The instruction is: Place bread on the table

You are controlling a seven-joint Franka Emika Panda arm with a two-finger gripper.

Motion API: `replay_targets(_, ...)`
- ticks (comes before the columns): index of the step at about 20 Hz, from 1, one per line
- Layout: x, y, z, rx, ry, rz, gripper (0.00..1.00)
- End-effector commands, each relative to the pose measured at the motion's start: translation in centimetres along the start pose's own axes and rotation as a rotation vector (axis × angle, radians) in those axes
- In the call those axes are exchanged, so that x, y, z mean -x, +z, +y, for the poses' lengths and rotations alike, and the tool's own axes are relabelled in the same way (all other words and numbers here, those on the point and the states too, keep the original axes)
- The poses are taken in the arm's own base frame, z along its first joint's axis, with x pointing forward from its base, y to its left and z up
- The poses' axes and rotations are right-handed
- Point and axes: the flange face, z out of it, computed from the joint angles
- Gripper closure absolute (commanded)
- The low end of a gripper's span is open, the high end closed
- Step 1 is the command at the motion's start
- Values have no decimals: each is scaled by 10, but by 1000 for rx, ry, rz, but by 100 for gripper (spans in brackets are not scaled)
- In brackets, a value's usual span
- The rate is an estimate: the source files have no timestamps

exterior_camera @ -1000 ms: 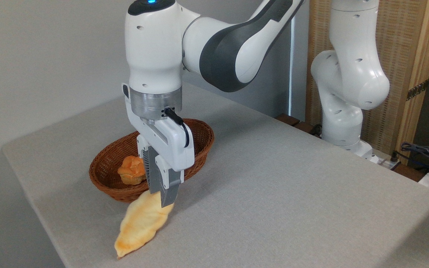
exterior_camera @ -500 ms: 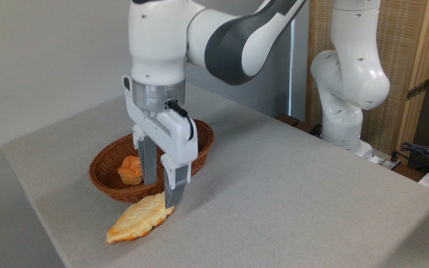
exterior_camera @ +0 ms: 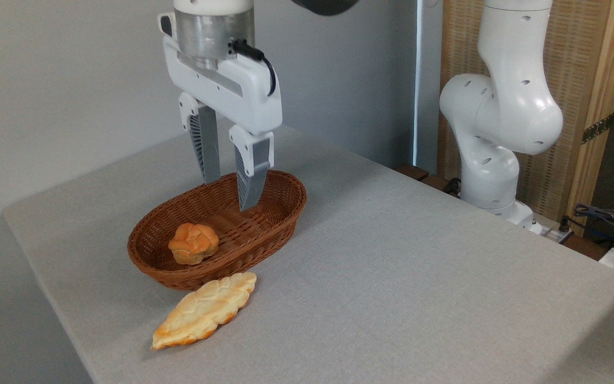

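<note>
The bread [exterior_camera: 204, 310] lies flat on the table [exterior_camera: 392, 277], in the lower left part of the frame, with its scored top facing up. It is just in front of the wicker basket [exterior_camera: 280, 213]; its upper end is very close to the basket wall, but I cannot tell if they touch. Its golden tip points toward the lower left edge of the table.

The gripper [exterior_camera: 228, 191] hangs in the upper middle-left of the frame, above the basket and well apart from the bread. Its two fingers point down, they are spread with a clear gap between them, and they hold nothing.

Inside the basket, near its left end, sits a small round bun [exterior_camera: 193, 243].
</note>
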Motion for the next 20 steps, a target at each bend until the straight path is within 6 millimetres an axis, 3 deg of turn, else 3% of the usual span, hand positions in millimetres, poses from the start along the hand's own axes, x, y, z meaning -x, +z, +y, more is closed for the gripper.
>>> replay_targets(1,-6,-19,-7,10,-32,-35,0)
replay_targets(9,-4,-28,-19,29,-42,-70,0)
replay_targets(15,-16,-24,-5,-8,24,-106,0)
replay_targets(20,-15,-23,-6,-15,17,-115,0)
